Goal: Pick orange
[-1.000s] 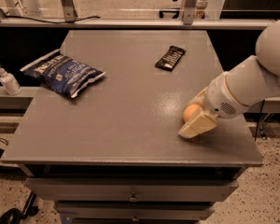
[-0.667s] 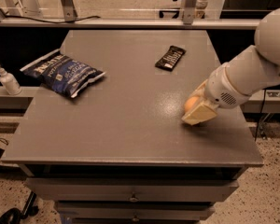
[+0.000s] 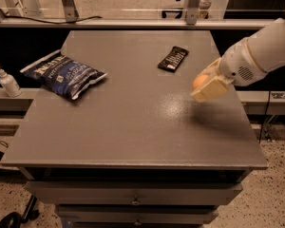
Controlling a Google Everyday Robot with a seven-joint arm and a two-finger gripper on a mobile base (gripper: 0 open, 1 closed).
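Gripper (image 3: 204, 90): at 3 o'clock over the tabletop (image 3: 133, 132), closed around the orange, cream fingers (image 3: 213, 86) clasping it.
Orange (image 3: 198, 81): between the fingers, only its left part showing; apparently clear of the surface, judging by the soft shadow below toward 5 o'clock.
Step in hand: the lift, with the pick seemingly almost done.
Doing it well: steady squeeze, firm enough for a smooth, round, roll-prone skin, not hard enough to bruise; slanting rise, no swinging, no wrist tilt.
Risk: a slip out on the exposed side toward 9 o'clock, then a roll across the flat top and off an edge.
Tabletop: grey, matte, flat, a faint sheen right of centre; no raised lip visible at the edges.
Chip bag (image 3: 66, 75): blue, at 9 to 10 o'clock, well apart from the gripper.
Snack bar (image 3: 173, 59): dark wrapper, at 1 o'clock, near the gripper, not touching.
Room: drawers (image 3: 133, 201) under the front edge; a pump bottle (image 3: 8, 82) on a ledge off the tabletop at 9 o'clock; speckled floor at the lower corners; metal frame legs beyond 12 o'clock.
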